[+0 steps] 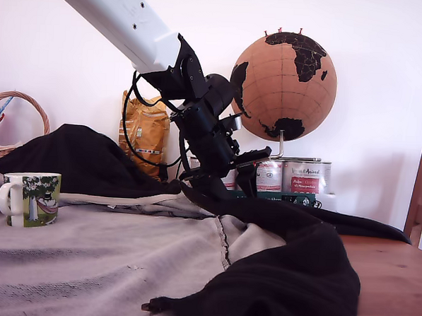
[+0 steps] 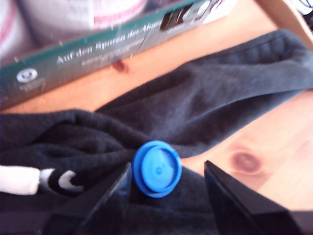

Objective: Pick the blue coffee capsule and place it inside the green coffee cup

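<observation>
the arm (image 1: 126, 19) reaches down from the upper part of the exterior view's left to the middle of the scene, where its black pincer (image 1: 220, 183) sits low among the folds of a dark garment (image 1: 290, 268) spread over the wooden tabletop (image 1: 388, 280). in the wrist view the pincer (image 2: 168, 188) is open, its two dark fingers (image 2: 105, 205) standing apart on either side of the blue capsule (image 2: 157, 168). the capsule rests on the dark garment (image 2: 205, 103) with its round face turned toward the camera; one finger is just beside its rim, and i cannot tell whether they touch, while the other stands clear of it. the capsule does not show in the exterior view, being hidden behind the cloth and the pincer.

the green cup (image 1: 30, 199) stands upright on a grey cloth (image 1: 106, 259) at the exterior view's left, well apart from the pincer, its white handle toward that view's left edge.

behind the garment, the wrist view shows a dark green book (image 2: 93, 54) lying on bare wood (image 2: 264, 147). in the exterior view a cork globe (image 1: 284, 85) stands on tins (image 1: 305, 177) at the back, with a yellow-brown bag (image 1: 143, 130) beside the arm, a wicker basket (image 1: 15, 119) at the left edge and a wooden chair (image 1: 421, 201) at the right edge.
</observation>
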